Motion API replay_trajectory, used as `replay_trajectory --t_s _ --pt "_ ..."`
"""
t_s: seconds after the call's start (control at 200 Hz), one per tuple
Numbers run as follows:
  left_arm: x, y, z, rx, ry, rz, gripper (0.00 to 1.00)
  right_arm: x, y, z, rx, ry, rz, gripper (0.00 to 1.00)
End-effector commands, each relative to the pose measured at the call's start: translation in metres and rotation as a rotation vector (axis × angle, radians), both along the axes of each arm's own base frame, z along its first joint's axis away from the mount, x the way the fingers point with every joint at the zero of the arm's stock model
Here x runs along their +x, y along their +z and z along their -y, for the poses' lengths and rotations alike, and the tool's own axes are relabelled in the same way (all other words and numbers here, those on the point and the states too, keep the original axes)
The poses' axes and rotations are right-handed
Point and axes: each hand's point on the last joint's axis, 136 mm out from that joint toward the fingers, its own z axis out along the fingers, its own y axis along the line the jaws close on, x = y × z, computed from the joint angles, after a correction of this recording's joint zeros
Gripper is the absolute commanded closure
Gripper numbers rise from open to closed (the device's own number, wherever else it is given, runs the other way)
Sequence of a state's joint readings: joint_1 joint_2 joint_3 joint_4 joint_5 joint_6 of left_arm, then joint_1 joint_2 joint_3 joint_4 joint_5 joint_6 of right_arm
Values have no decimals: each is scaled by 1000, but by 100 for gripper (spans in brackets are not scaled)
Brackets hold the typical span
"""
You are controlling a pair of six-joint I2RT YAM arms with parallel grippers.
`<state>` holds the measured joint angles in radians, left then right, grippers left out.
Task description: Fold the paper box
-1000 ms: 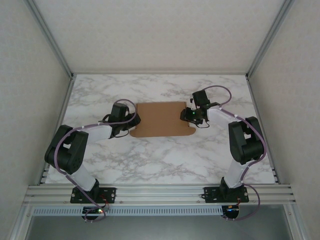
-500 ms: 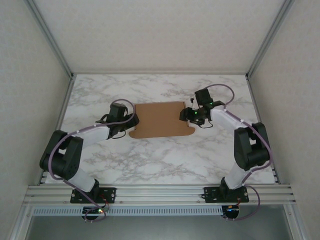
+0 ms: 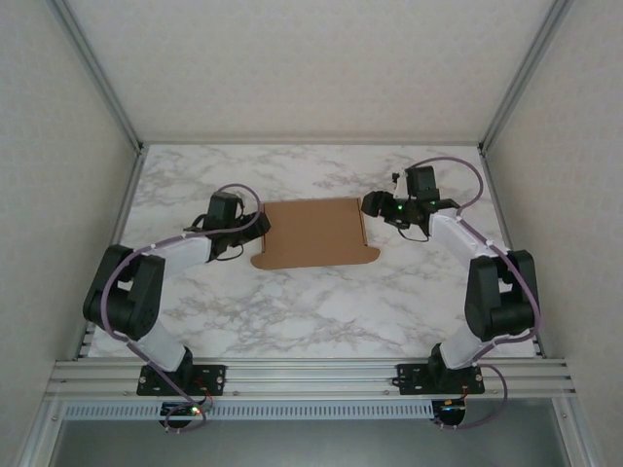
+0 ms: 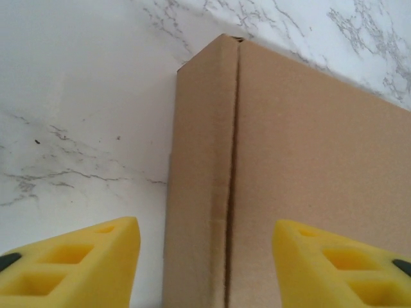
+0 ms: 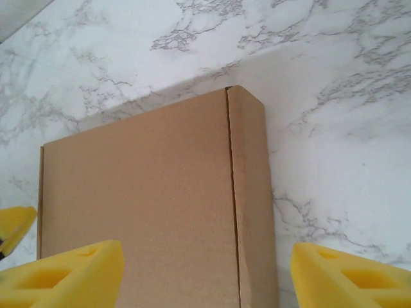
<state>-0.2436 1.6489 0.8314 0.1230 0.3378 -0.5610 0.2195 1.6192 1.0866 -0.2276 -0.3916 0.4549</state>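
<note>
**Both grippers open at the ends of the box, nothing held**

The left gripper [image 3: 259, 222] stands with its jaws well apart and empty. In its wrist view the yellow fingers [image 4: 77, 263] sit wide on either side of the picture, and the box's left end lies just beyond the tips. The right gripper [image 3: 374, 204] is likewise spread wide with nothing between its pads. It sits just off the far right corner of the box and looks along the right end.

The box [image 3: 313, 232] lies flat on the marble table [image 3: 292, 311], about midway between the two grippers. Its broad brown top faces up. A narrow strip runs along each short end, set off by a crease or slit; each wrist view shows this. Along the near edge, two rounded tabs [image 3: 374, 255] stick out at the corners and rest on the table.

The box looks mostly closed, so the fold seems far along, with both arms standing off between moves. The tabs at the near corners are probably what is left to deal with. I cannot tell whether the front is tucked in. The next move likely calls for one gripper to press the top down. The other would then come round to the near edge, catch a tab with a narrow grip and push it in without sliding the box away.
</note>
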Motion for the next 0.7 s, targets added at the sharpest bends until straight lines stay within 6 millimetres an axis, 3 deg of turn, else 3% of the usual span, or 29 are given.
replay_trajectory --t_s 0.0,0.19,0.32,0.696 --pt "2 -3 1 -75 -59 16 47 5 -5 -10 75 44 -5 30" --pt "-3 -15 12 -133 -137 -7 49 12 -33 -8 130 55 -89 30" --pt "0 -16 9 -108 -144 -5 50 11 -45 -13 170 71 -119 29" --pt "-3 8 3 -83 -131 69 52 1 -61 -14 192 66 -186 33"
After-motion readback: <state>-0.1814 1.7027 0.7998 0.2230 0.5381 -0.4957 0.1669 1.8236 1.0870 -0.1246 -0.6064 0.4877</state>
